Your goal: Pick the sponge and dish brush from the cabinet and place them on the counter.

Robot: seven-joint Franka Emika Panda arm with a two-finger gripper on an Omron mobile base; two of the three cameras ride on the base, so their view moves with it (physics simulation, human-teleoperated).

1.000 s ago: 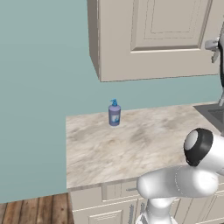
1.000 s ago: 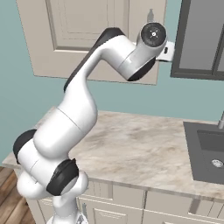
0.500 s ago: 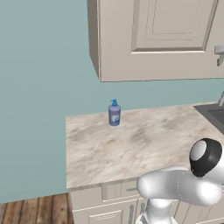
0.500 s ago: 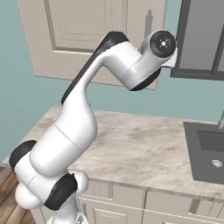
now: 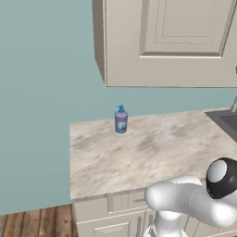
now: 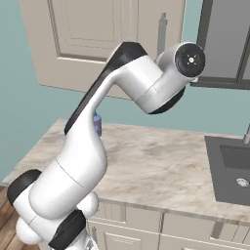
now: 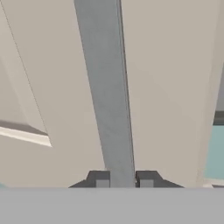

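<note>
A beige wall cabinet (image 5: 171, 41) hangs door partly open above a marbled counter (image 5: 148, 152). A blue soap bottle (image 5: 121, 119) stands near the counter's back edge. The gripper (image 7: 124, 180) pinches the cabinet's grey bar handle (image 7: 107, 92).

I am looking at the cabinet (image 5: 185, 41), which is showing a matt beige painted finish on its raised-panel door, smooth and without gloss. Its handle (image 7: 107, 92) is reading as flat grey brushed metal. The counter (image 5: 152, 150) is appearing as polished marbled stone, beige-grey and veined. The soap bottle (image 5: 121, 120) is looking like glossy blue plastic. The floor (image 5: 39, 223) is showing reddish-brown wood planks.
</note>
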